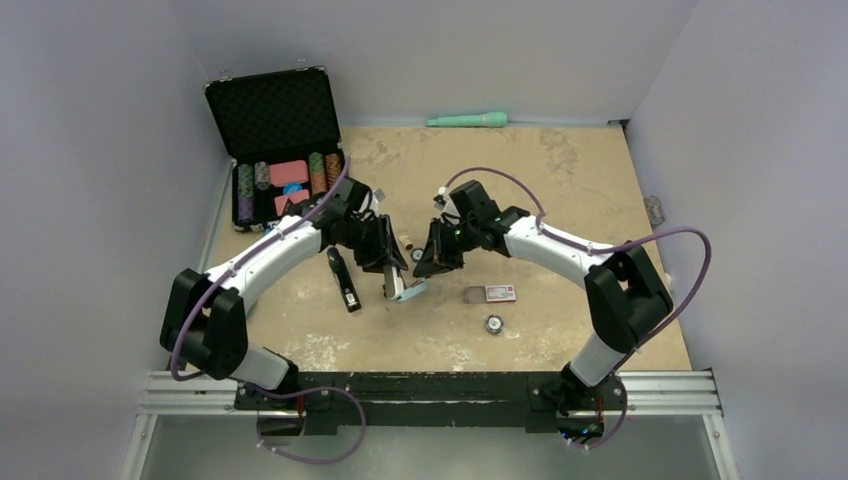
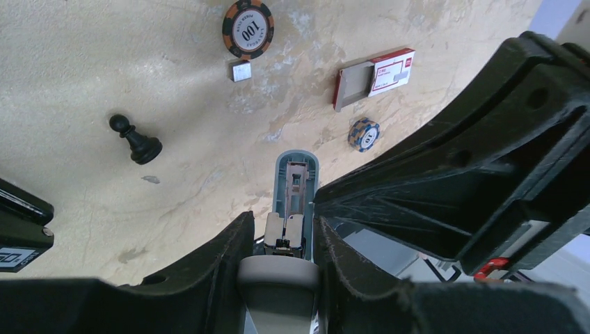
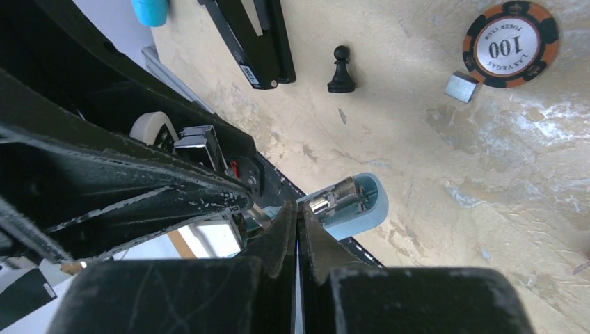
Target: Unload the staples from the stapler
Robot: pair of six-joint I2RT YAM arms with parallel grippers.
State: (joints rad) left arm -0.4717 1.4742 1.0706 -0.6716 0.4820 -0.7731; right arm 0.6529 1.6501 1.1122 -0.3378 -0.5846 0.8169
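My left gripper (image 1: pixel 392 278) (image 2: pixel 282 223) is shut on a light-blue stapler (image 1: pixel 412 291) (image 2: pixel 296 182) and holds it above the table, its open magazine channel facing the camera. My right gripper (image 1: pixel 433 264) (image 3: pixel 298 210) has its fingers pressed together right beside the stapler's rounded blue end (image 3: pixel 356 207). I cannot tell whether they pinch a thin part of it. A small silvery piece of staples (image 2: pixel 241 71) (image 3: pixel 461 87) lies on the table beside an orange 100 poker chip (image 2: pixel 248 28) (image 3: pixel 510 44).
A red-and-white staple box (image 1: pixel 491 293) (image 2: pixel 373 77), a blue-white chip (image 1: pixel 493 323) (image 2: pixel 364 134), a black pawn (image 2: pixel 136 140) (image 3: pixel 340 69) and a long black tool (image 1: pixel 343 281) (image 3: pixel 252 40) lie nearby. An open chip case (image 1: pixel 272 112) stands back left, a teal tool (image 1: pixel 467 120) by the back wall.
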